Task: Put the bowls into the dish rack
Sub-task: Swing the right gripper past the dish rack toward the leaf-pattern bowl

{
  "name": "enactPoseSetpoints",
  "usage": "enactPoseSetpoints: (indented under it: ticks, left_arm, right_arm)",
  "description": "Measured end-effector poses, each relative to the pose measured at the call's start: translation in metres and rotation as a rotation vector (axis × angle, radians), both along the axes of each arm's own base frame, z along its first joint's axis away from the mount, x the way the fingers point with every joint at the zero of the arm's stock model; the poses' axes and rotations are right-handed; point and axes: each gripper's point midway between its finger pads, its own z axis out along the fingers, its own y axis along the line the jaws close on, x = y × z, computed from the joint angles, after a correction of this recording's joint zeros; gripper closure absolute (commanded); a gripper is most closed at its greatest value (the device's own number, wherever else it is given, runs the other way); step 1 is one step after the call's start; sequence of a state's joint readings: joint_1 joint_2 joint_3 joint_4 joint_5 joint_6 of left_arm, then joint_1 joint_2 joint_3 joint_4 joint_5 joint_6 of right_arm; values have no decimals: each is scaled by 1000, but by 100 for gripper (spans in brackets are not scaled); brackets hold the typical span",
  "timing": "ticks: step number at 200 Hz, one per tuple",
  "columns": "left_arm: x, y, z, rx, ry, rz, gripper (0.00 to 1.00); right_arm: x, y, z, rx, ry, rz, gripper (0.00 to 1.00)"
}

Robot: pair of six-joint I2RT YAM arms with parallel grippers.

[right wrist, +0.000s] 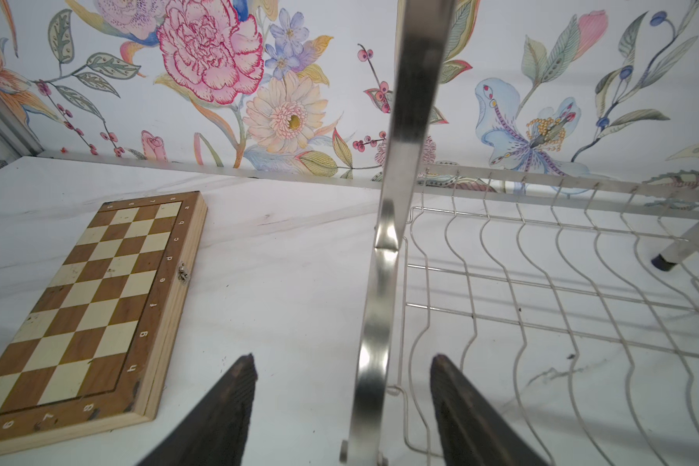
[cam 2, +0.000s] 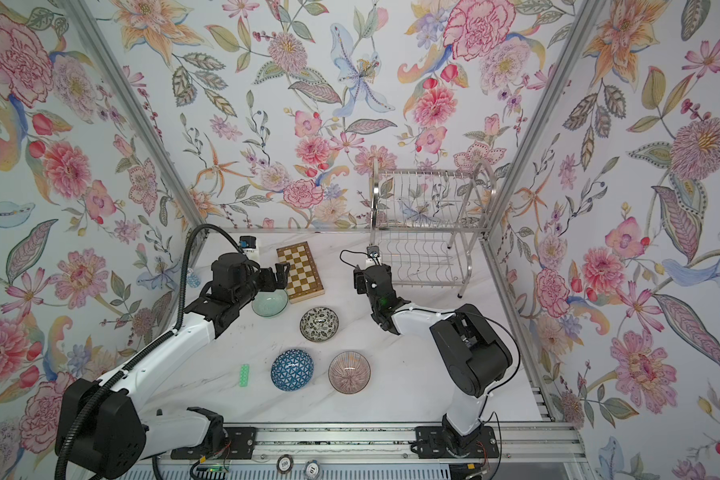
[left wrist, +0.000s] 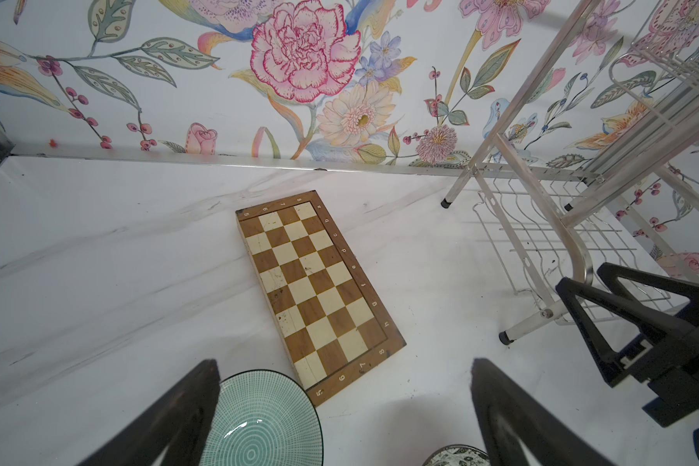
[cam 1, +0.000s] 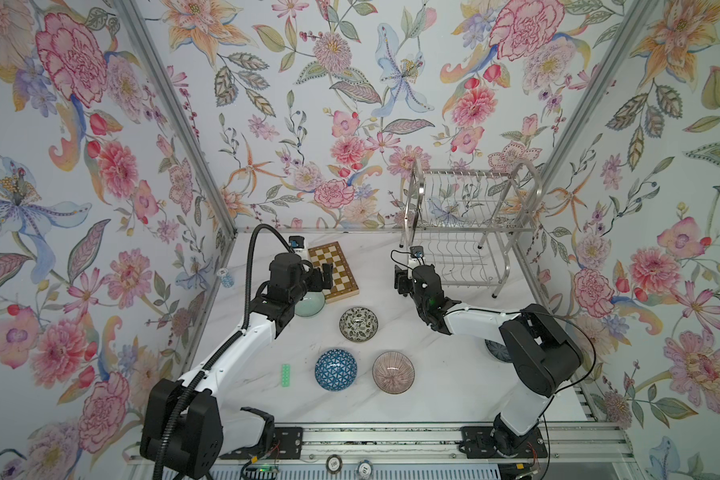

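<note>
Four bowls sit upright on the white table in both top views: mint green [cam 1: 310, 307] [cam 2: 271, 305], black-and-white floral [cam 1: 358, 324] [cam 2: 319, 324], blue triangle-patterned [cam 1: 336, 370] [cam 2: 292, 370] and pinkish lined [cam 1: 393, 371] [cam 2: 349, 372]. My left gripper [cam 1: 324, 279] [left wrist: 344, 363] hangs open above the mint bowl [left wrist: 259, 423], whose far rim lies beside one finger. The steel dish rack [cam 1: 470, 199] [cam 2: 429, 195] stands empty at the back right. My right gripper [cam 1: 402, 282] [right wrist: 343, 357] is open astride the rack's front left leg [right wrist: 380, 322], with a gap on both sides.
A folded chessboard [cam 1: 333, 270] [right wrist: 93, 306] lies between the mint bowl and the rack. A small green block [cam 1: 285, 375] lies left of the blue bowl. A dark striped dish [cam 1: 495, 349] is partly hidden under my right arm. A stack of chips [cam 1: 224, 277] stands by the left wall.
</note>
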State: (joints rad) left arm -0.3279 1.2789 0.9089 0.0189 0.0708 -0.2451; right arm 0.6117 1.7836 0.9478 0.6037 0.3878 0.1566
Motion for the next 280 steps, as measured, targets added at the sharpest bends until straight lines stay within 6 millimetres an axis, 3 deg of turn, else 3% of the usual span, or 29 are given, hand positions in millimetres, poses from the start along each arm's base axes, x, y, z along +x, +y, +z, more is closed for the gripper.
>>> enactPoseSetpoints:
  ticks: [101, 149, 280]
  left_arm:
    - [0, 0, 0, 0, -1, 0, 1]
    - [-1, 0, 3, -2, -6, 1, 1]
    - [-1, 1, 5, -2, -13, 5, 1]
  right_arm:
    - [13, 4, -13, 2, 30, -24, 68]
    - [11, 10, -15, -7, 36, -6, 77]
    - [-31, 70, -14, -23, 39, 55, 80]
